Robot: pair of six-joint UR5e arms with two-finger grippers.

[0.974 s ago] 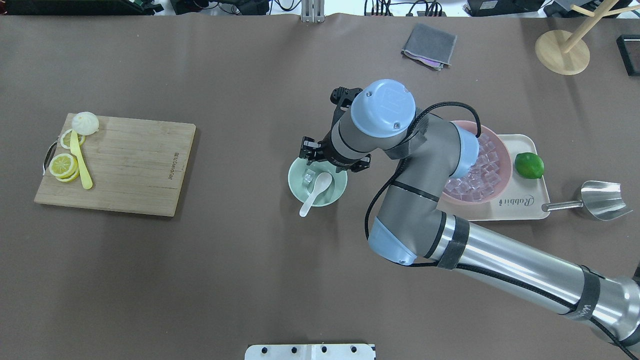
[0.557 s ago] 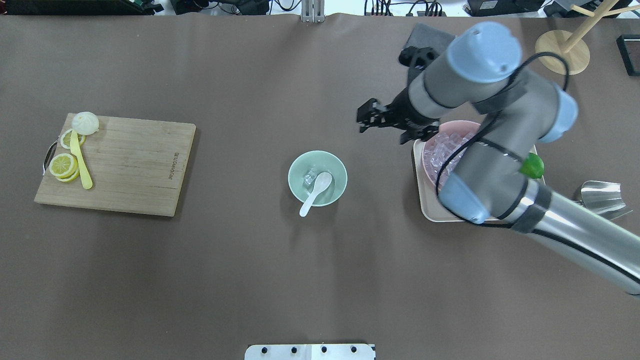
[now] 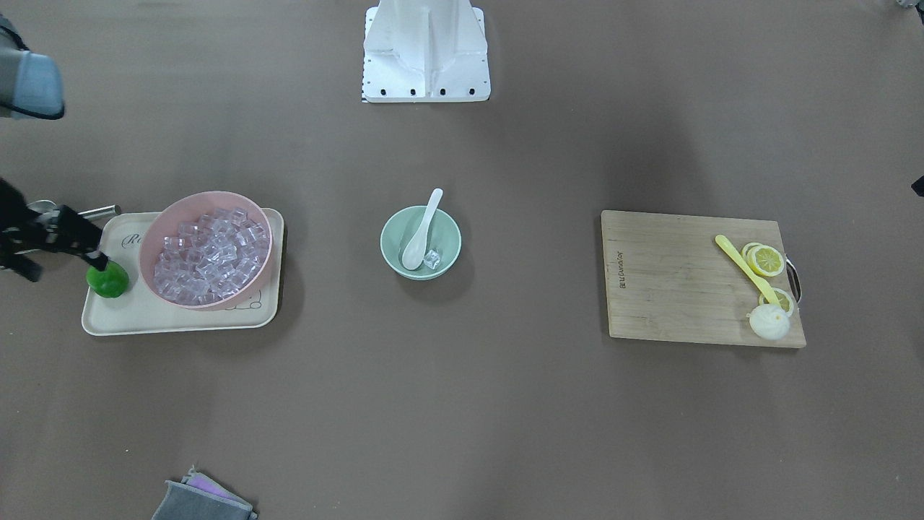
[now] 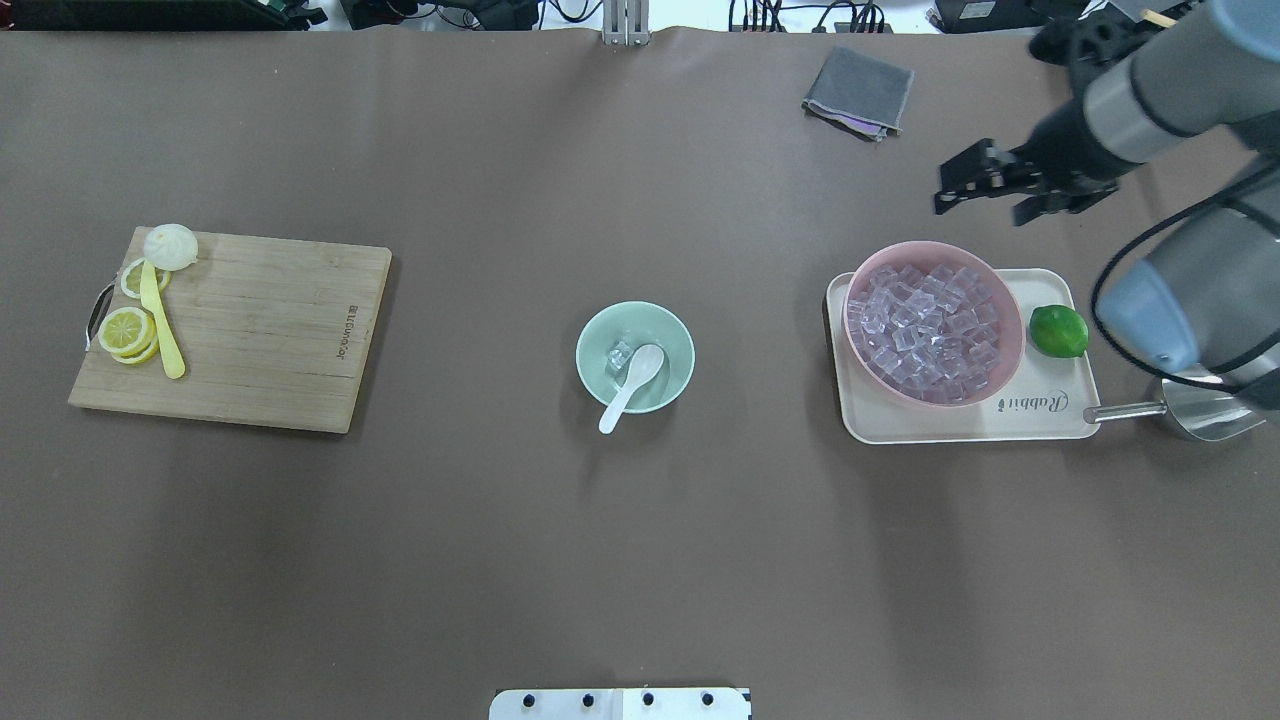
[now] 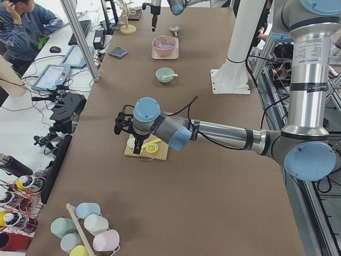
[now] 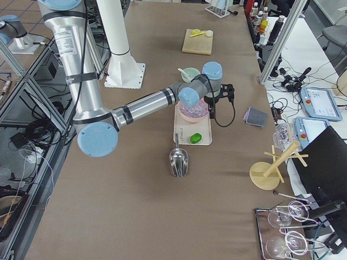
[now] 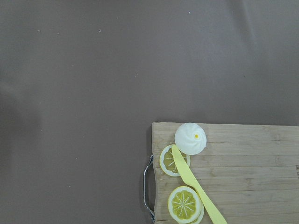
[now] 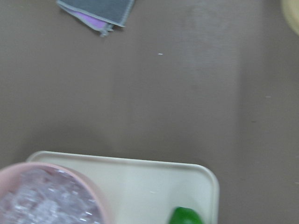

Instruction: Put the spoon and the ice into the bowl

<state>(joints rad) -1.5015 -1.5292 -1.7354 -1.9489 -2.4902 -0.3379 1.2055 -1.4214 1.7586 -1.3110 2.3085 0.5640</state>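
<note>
The left gripper (image 5: 121,124) shows clearly only in the view from the table's left end, hanging over the wooden cutting board (image 4: 260,330). Its jaws stand wide open. In the overhead view the right arm's elbow covers part of the steel scoop (image 4: 1205,420) at the right edge. The right wrist picture is blurred. The right gripper (image 4: 980,205) hangs in the upper right, jaws wide and empty.

The cream tray (image 4: 960,425) carries a script word that reads "Rabbit". The board's burnt-in mark is too small to read surely.

At frame centre the smooth mint-green bowl (image 4: 685,350) holds one glassy ice cube (image 4: 620,354). The cube lies beside the scoop of the translucent white spoon (image 4: 640,368), whose handle juts over the rim toward lower left. On the tray stand a pink bowl (image 4: 1013,330) heaped with clear cubes and a glossy lime (image 4: 1058,331). Lemon slices (image 4: 124,330) and a yellow plastic knife (image 4: 160,325) lie at the board's left end.
</note>
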